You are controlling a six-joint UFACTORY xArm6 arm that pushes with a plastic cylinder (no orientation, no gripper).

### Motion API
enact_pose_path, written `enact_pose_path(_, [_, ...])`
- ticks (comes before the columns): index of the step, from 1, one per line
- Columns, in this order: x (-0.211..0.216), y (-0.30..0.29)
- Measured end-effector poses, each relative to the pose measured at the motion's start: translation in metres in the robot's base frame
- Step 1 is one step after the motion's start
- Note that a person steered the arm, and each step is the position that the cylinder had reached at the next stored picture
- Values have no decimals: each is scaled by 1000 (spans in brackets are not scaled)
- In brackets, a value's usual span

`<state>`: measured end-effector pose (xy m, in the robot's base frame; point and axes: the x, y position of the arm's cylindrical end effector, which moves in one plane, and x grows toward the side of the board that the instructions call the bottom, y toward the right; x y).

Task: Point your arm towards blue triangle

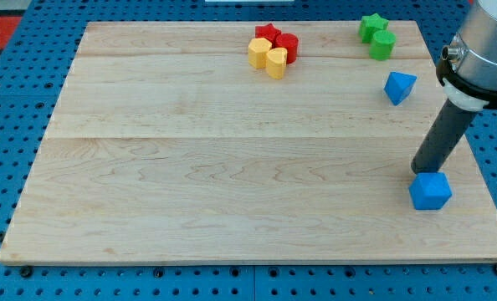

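Observation:
The blue triangle lies near the view's right edge of the wooden board, in its upper part. My tip rests on the board at the right, well below the blue triangle. It touches or nearly touches the back of a blue cube just in front of it. The dark rod slants up to the right towards the arm's grey body at the view's upper right corner.
A green star and a green cylinder-like block sit at the top right. A cluster at the top centre holds a red star, a red block, a yellow block and a yellow heart-like block.

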<state>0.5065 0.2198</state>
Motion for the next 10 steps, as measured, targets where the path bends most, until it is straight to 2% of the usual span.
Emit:
enact_pose_path(2, [28, 0])
enact_pose_path(4, [28, 0])
enact_pose_path(5, [-5, 18])
enact_pose_path(6, [-63, 65])
enact_pose_path(7, [-116, 84])
enact_pose_path(8, [-150, 84])
enact_pose_path(9, [-179, 84])
enact_pose_path(10, [-177, 76])
